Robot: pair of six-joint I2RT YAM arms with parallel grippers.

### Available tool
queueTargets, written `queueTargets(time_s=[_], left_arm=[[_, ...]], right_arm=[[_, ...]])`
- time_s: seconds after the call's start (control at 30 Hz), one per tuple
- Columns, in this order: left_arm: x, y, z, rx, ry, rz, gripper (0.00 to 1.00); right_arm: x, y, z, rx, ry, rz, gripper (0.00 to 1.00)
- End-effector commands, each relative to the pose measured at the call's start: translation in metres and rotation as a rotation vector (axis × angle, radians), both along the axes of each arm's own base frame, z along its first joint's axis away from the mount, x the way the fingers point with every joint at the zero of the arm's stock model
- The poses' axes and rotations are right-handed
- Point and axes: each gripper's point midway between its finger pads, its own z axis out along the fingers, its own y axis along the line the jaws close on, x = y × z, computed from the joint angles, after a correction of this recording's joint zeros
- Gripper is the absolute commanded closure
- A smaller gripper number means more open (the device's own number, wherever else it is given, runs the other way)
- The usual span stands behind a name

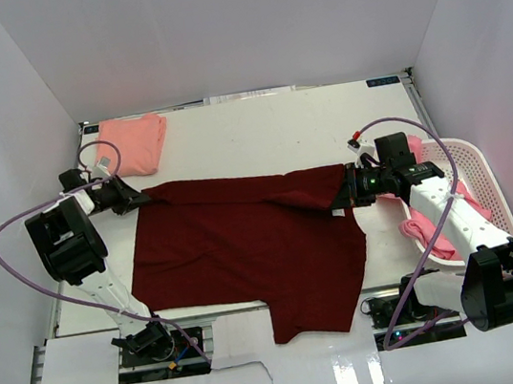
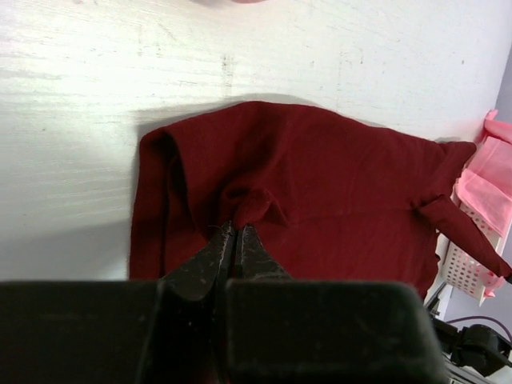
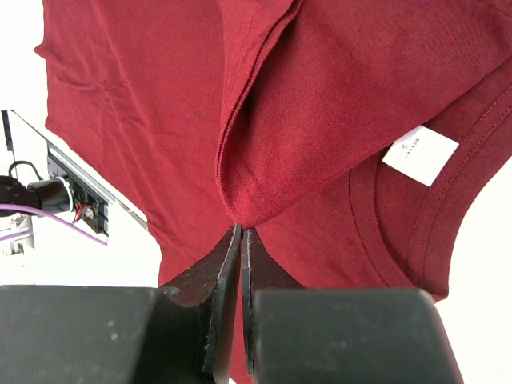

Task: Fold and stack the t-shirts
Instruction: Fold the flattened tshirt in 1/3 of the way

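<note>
From above, the maroon t-shirt [image 1: 246, 251] lies spread over the middle of the table [image 1: 256, 124]. Its far edge runs left to right between the left gripper [image 1: 142, 198] and the right gripper [image 1: 342, 194], one at each end, and the rest of the cloth lies toward the near edge. A folded salmon t-shirt [image 1: 134, 145] sits at the far left corner; pink t-shirts [image 1: 426, 225] fill the basket [image 1: 480, 168] at the right edge. The left wrist view shows its jaws clamped on a pinch of maroon cloth. The right wrist view shows its jaws pressed together on a doubled fold beside the neckline's white label [image 3: 420, 154]. Neither arm is nearer, so I'd guess the fold needs both moving together
</note>
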Motion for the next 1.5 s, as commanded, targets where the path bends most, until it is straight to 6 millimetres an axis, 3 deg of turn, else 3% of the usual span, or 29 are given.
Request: queueTargets(time_s=[0.0, 0.43, 0.53, 0.73, 0.77, 0.8, 0.83, 1.13, 1.47], left_arm=[[0.012, 0.008, 0.033, 0.080, -0.097, -0.012, 1.00], [0.023, 0.016, 0.041, 0.108, -0.111, 0.000, 1.00], [0.022, 0.018, 0.041, 0.116, -0.096, 0.023, 0.93], [0.020, 0.025, 0.045, 0.152, -0.088, 0.060, 0.90], [0.019, 0.026, 0.043, 0.158, -0.079, 0.069, 0.82], [0.019, 0.030, 0.045, 0.177, -0.077, 0.088, 0.26], [0.018, 0.030, 0.046, 0.178, -0.079, 0.090, 0.02], [0.014, 0.052, 0.062, 0.240, -0.099, 0.195, 0.02], [0.025, 0.055, 0.073, 0.203, -0.118, 0.204, 0.02]], right_arm=[[0.000, 0.004, 0.004, 0.019, -0.030, 0.020, 0.92], [-0.001, 0.003, 0.002, 0.016, -0.025, 0.016, 0.92], [-0.001, 0.003, 0.002, 0.016, -0.021, 0.017, 0.92], [-0.001, 0.003, 0.000, 0.015, -0.015, 0.017, 0.92], [-0.001, 0.003, -0.001, 0.014, -0.014, 0.016, 0.92], [-0.001, 0.003, -0.001, 0.015, -0.014, 0.017, 0.92], [-0.001, 0.003, -0.001, 0.015, -0.017, 0.017, 0.92], [-0.002, 0.003, -0.004, 0.014, -0.006, 0.017, 0.92], [-0.020, -0.005, -0.017, -0.030, 0.063, 0.019, 0.92]])
